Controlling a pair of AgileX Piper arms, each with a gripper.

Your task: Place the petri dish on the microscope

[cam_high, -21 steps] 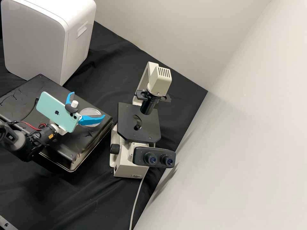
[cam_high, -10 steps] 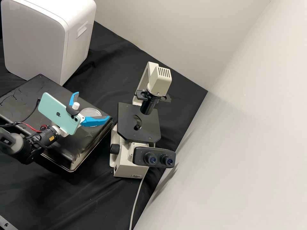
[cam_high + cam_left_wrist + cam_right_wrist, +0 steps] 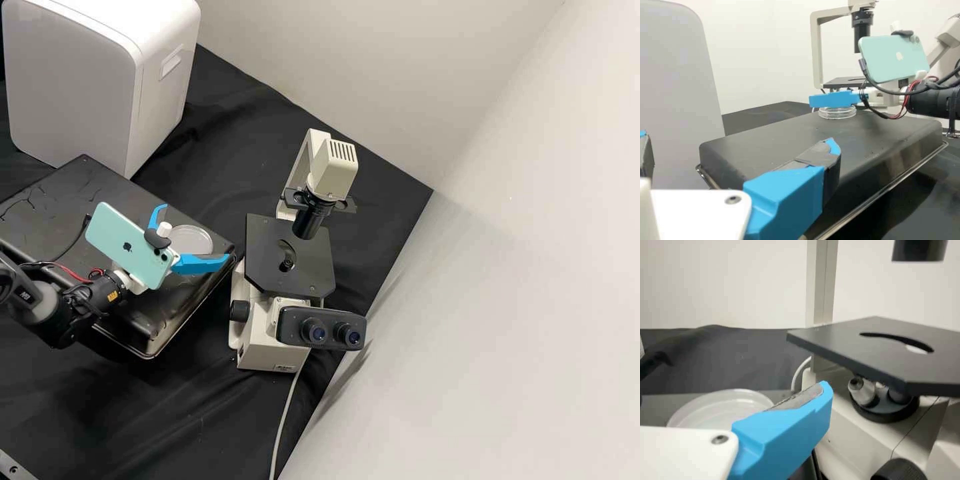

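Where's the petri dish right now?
High view, left of centre: the petri dish lies on the black tray beside the microscope, between the fingers of the open right tool.

At frame centre, a black cylindrical condenser tube (image 3: 308, 223) overhangs the flat black microscope stage (image 3: 265, 268); its left half lies bare.
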